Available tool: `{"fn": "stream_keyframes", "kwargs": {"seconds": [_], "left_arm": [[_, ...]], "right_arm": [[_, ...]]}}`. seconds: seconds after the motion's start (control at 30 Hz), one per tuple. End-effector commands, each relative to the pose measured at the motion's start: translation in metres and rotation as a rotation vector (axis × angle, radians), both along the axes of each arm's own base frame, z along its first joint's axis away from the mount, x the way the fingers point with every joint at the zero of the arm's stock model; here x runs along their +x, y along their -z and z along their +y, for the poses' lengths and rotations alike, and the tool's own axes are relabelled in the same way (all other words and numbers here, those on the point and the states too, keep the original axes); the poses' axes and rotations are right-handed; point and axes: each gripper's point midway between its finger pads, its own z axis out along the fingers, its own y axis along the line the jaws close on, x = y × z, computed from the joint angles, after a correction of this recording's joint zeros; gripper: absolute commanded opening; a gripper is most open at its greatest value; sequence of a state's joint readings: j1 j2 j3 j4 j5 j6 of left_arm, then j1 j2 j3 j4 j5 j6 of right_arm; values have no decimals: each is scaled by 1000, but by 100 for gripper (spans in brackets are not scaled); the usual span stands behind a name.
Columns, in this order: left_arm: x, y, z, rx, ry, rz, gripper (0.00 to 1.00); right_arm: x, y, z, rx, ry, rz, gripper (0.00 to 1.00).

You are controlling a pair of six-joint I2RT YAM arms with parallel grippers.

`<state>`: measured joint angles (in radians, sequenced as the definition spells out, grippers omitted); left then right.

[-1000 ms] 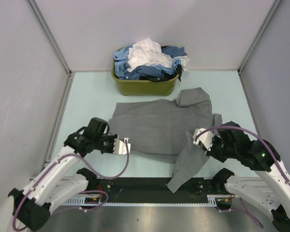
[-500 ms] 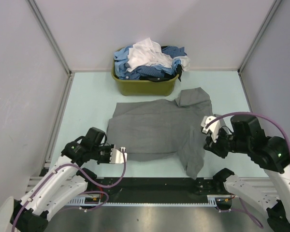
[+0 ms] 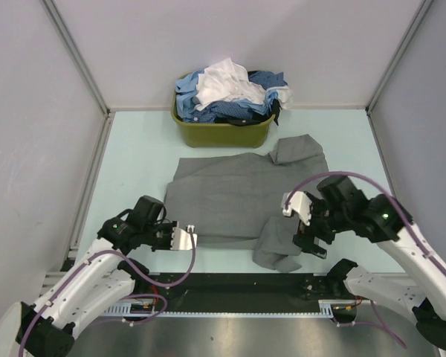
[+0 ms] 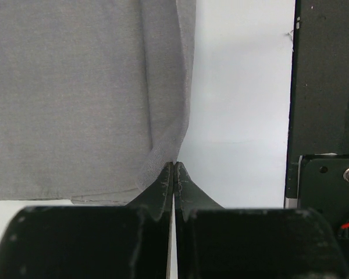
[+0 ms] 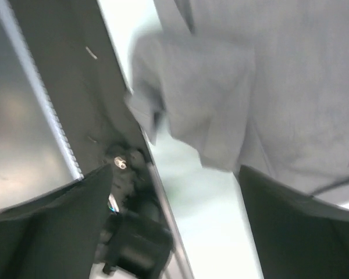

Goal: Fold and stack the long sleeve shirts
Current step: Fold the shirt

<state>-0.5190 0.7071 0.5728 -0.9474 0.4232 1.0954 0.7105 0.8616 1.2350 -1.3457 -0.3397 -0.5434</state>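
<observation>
— What moved?
— The right gripper (image 3: 309, 239) swung the sleeve (image 3: 276, 251) inward. It lies bunched at the near edge of the grey shirt (image 3: 230, 197), mid-table, so the fold needs flattening. Its jaws are wide, seemingly empty. The left gripper (image 4: 173, 168) is closed, pinching the hem.

An olive-green basket (image 3: 223, 135) stood at the top centre of the frame, against the back wall (image 3: 230, 37). It rested on a pale green table (image 3: 134, 160), and a black strip (image 3: 238, 286) ran along the table's bottom edge.
</observation>
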Motion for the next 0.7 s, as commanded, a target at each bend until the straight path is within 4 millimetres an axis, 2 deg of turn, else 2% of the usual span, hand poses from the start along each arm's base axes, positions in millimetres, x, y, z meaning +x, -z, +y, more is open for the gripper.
{"fn": "stream_keyframes", "kwargs": {"seconds": [0.0,0.13,0.17,0.3,0.33,0.47,0.57,0.67], "left_arm": [[-4,7,-2,-8,-8,26,0],[-4,10,-1,-7,-24,38,0],[-4,11,-1,-7,-27,39,0],[-4,13,-2,-10,-48,55,0],[-3,13,-3,-14,-49,55,0],[-3,14,-3,-10,-55,65,0],[0,13,-4,-11,-62,63,0],[2,13,-4,-8,-64,59,0]], "right_arm": [[18,64,-43,-290,94,10,100],[47,79,-45,-261,169,22,100],[62,79,-49,-221,231,39,100],[93,96,-57,-198,266,173,98],[95,100,-57,-196,267,195,97],[94,111,-48,-165,204,280,85],[85,121,-40,-171,174,339,82],[72,143,-42,-230,157,414,81]]}}
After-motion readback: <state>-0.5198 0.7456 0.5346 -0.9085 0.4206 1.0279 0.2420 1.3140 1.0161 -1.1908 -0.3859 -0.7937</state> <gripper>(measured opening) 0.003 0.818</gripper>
